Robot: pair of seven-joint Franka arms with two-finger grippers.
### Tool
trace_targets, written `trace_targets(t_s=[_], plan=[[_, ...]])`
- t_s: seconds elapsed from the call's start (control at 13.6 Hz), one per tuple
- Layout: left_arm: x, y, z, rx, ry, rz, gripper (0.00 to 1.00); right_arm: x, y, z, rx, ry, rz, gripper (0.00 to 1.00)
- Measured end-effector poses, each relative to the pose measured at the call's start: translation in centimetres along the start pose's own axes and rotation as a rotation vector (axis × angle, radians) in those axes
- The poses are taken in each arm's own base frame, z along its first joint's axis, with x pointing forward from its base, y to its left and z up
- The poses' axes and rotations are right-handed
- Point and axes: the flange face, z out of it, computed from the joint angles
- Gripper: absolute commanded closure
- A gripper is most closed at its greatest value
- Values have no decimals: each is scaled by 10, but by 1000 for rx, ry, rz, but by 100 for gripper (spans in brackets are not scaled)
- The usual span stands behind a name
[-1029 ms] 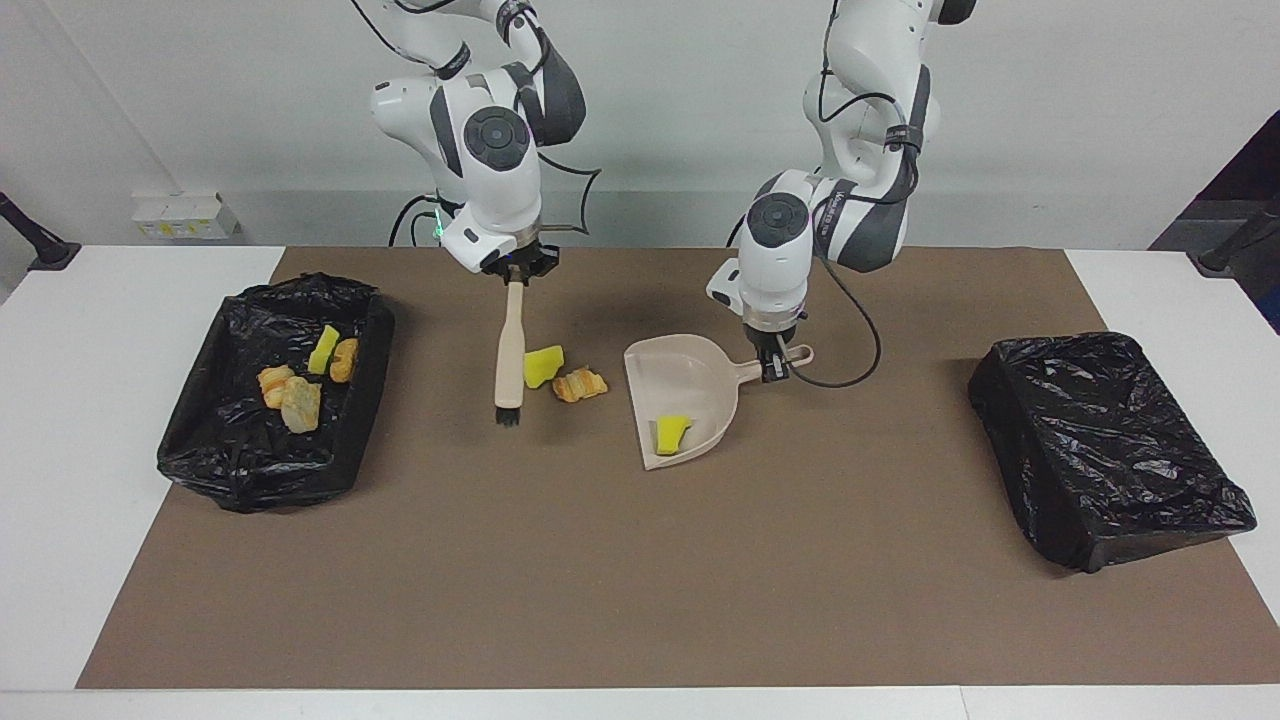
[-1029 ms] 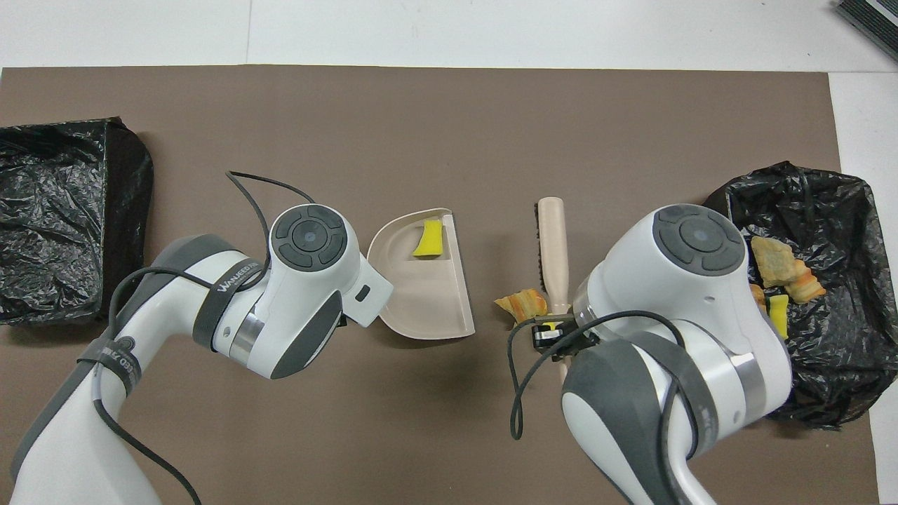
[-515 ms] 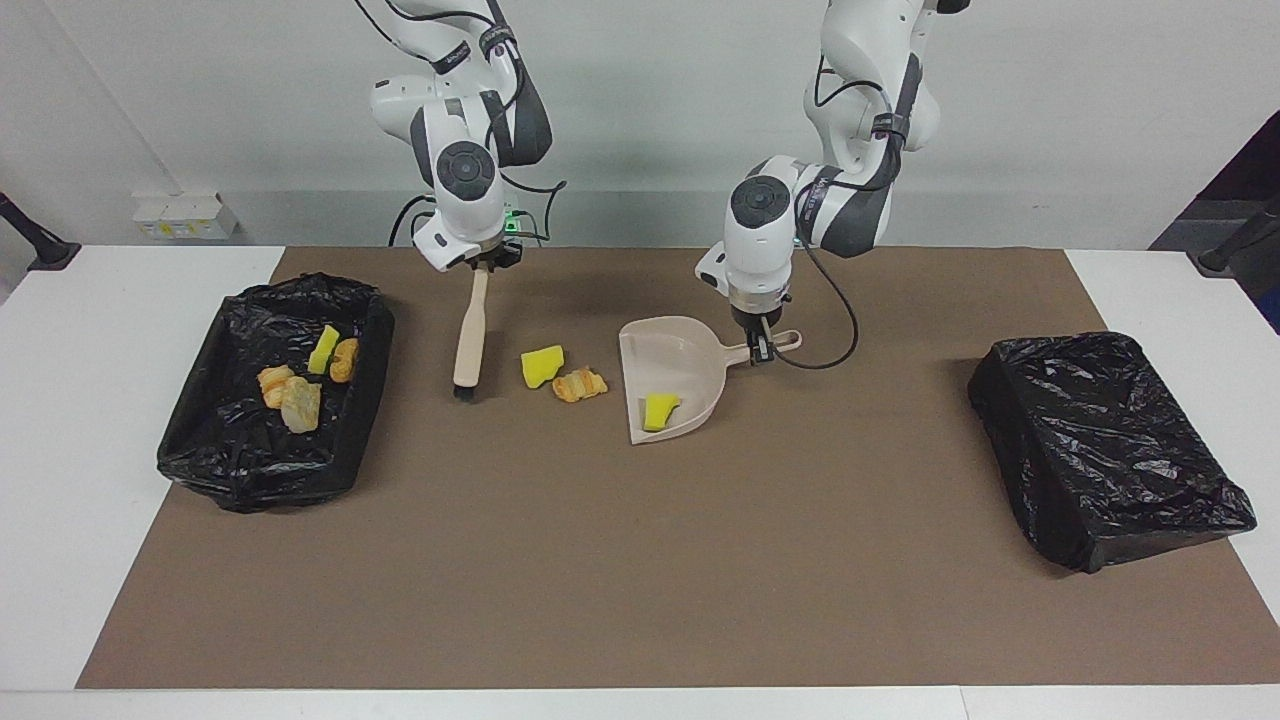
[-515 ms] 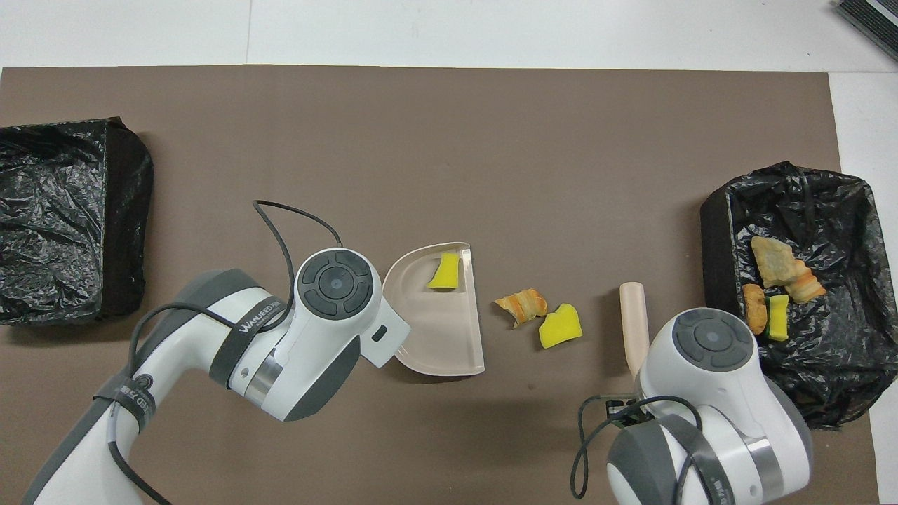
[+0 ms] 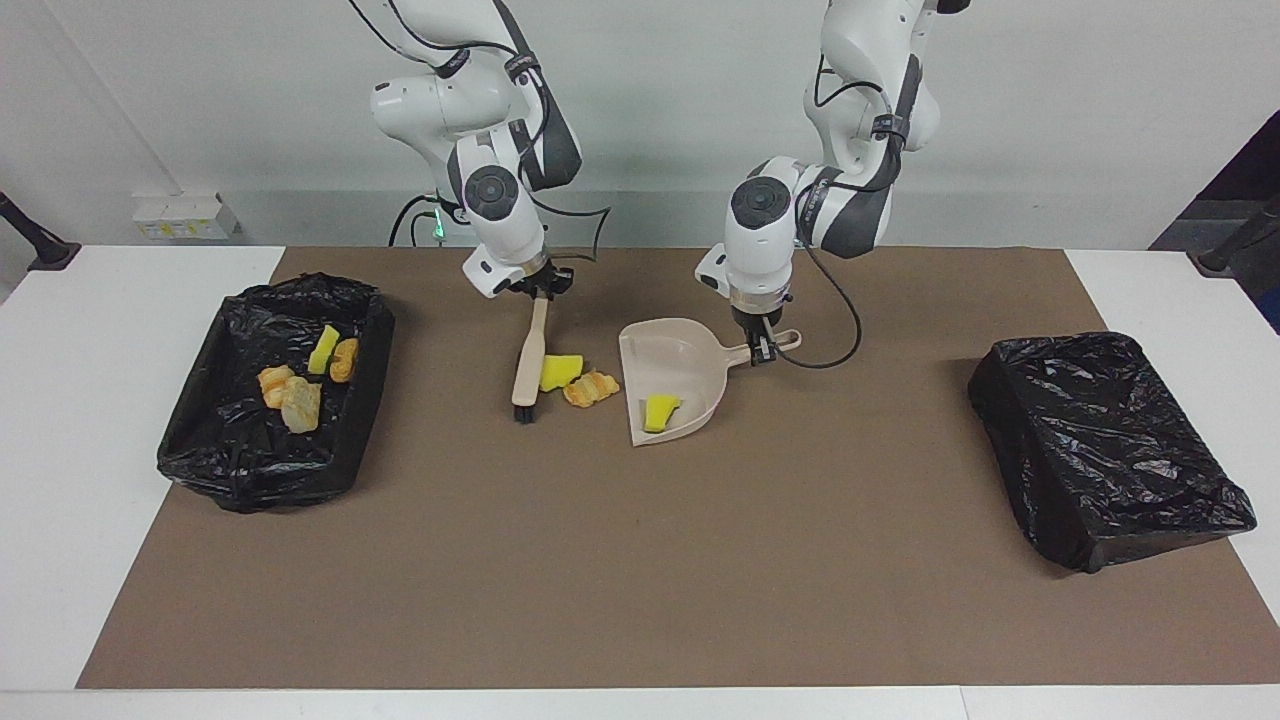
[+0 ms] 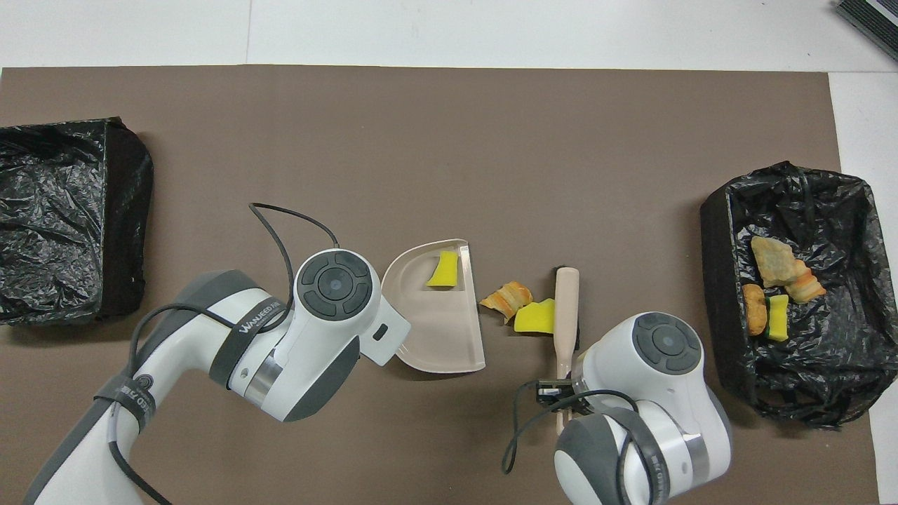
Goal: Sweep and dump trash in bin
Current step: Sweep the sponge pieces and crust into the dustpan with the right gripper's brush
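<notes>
Brown matting [image 5: 640, 560] covered the white table where two Franka arms worked between two bins lined with black plastic. The right gripper [image 5: 533, 292], clamped on the handle of a beige brush [image 5: 528, 362], held its bristles on the mat with the brush against a yellow sponge chunk [image 5: 560, 371]; a tan-orange, bread-like piece [image 5: 590, 387] touched that chunk, just short of the dustpan's mouth. The left gripper [image 5: 763, 352] gripped the handle of the beige dustpan [image 5: 690, 360], which already carried a second yellow sponge scrap [image 5: 659, 410]. More scraps, among them a yellow-green sponge [image 5: 323, 348], lay in the bin [image 5: 372, 330] at the right arm's end; the other bin [image 5: 1105, 445] showed only plastic. Light, soft and springy by the look of them, such scraps would likely roll or bounce, favouring a low, steady push over any pinch.
</notes>
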Motion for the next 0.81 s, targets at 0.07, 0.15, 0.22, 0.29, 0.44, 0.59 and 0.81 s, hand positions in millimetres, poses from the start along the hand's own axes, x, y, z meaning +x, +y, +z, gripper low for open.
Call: trace_targets(t_s=[0.07, 0.15, 0.22, 0.29, 0.44, 0.59, 0.81], plan=[[0, 0, 0, 0, 0, -2, 100, -1, -18, 2, 53, 8, 3, 100], [0, 0, 0, 0, 0, -2, 100, -2, -37, 3, 104, 9, 5, 100], [0, 0, 0, 0, 0, -2, 100, -5, -59, 3, 157, 2, 5, 100], [0, 0, 1, 0, 0, -2, 100, -8, -79, 1, 202, -8, 4, 100], [0, 1, 2, 1, 2, -2, 100, -11, -111, -7, 260, -10, -13, 100], [-1, 1, 4, 5, 6, -2, 100, -6, -123, -20, 280, 7, -28, 100], [-3, -3, 4, 32, 31, -12, 100, 7, -106, -44, 204, 49, -71, 100]])
